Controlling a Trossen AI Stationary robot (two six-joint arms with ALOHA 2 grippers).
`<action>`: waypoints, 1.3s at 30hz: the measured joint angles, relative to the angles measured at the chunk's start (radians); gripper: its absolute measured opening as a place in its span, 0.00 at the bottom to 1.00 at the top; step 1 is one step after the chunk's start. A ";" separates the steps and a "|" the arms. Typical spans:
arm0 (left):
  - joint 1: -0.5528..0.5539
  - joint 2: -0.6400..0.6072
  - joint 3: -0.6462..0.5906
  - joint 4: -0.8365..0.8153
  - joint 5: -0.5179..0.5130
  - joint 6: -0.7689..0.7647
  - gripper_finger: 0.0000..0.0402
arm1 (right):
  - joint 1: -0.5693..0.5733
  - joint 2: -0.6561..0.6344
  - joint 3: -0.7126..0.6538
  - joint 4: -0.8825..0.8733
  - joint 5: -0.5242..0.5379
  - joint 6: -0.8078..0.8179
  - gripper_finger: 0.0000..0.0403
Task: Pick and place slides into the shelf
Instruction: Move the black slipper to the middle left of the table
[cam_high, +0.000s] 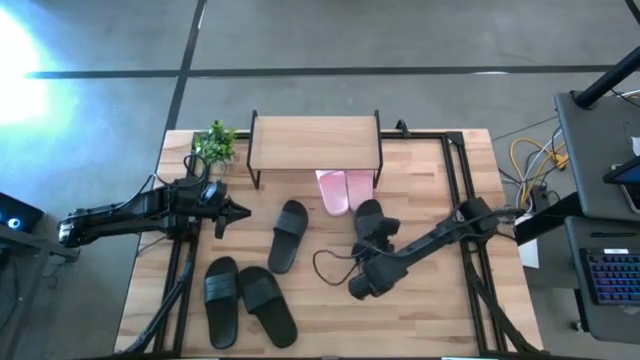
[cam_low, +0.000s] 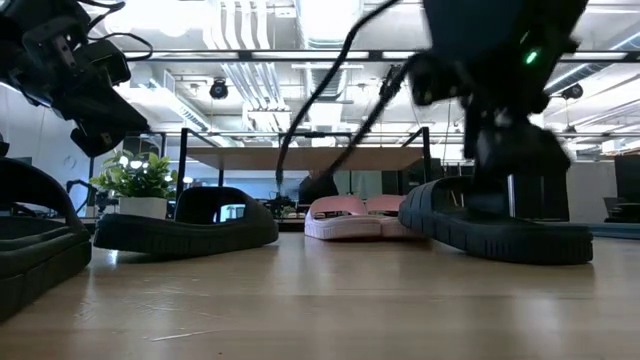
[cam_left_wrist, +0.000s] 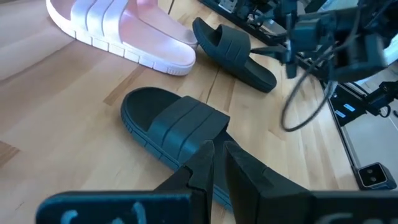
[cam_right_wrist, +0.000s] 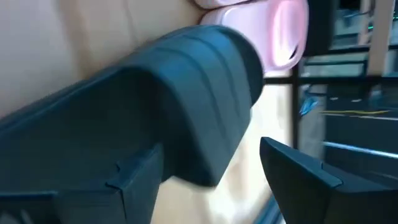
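pink slides (cam_high: 338, 190) half hidden under shelf (cam_high: 315, 144)

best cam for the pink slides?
Left wrist view: the pink slides lie close and unblocked, strap ribs clear. High view shows only their heel ends poking out from under the shelf. Low view shows them side-on, small. Right wrist view catches a pink blur.

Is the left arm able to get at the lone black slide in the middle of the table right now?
Probably yes. The left pincer hangs just beside that black slide, nothing lies between them, and the right pincer is busy farther off.
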 joint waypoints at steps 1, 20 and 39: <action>0.000 0.000 0.000 0.000 -0.001 -0.001 0.05 | -0.011 0.011 0.000 -0.001 0.013 -0.012 0.63; 0.000 0.026 0.000 0.000 -0.001 -0.005 0.05 | -0.123 -0.017 0.070 0.032 -0.109 0.021 0.03; -0.002 -0.048 0.254 -0.002 0.137 0.015 0.05 | -0.383 0.165 0.651 0.567 -0.133 -0.231 0.03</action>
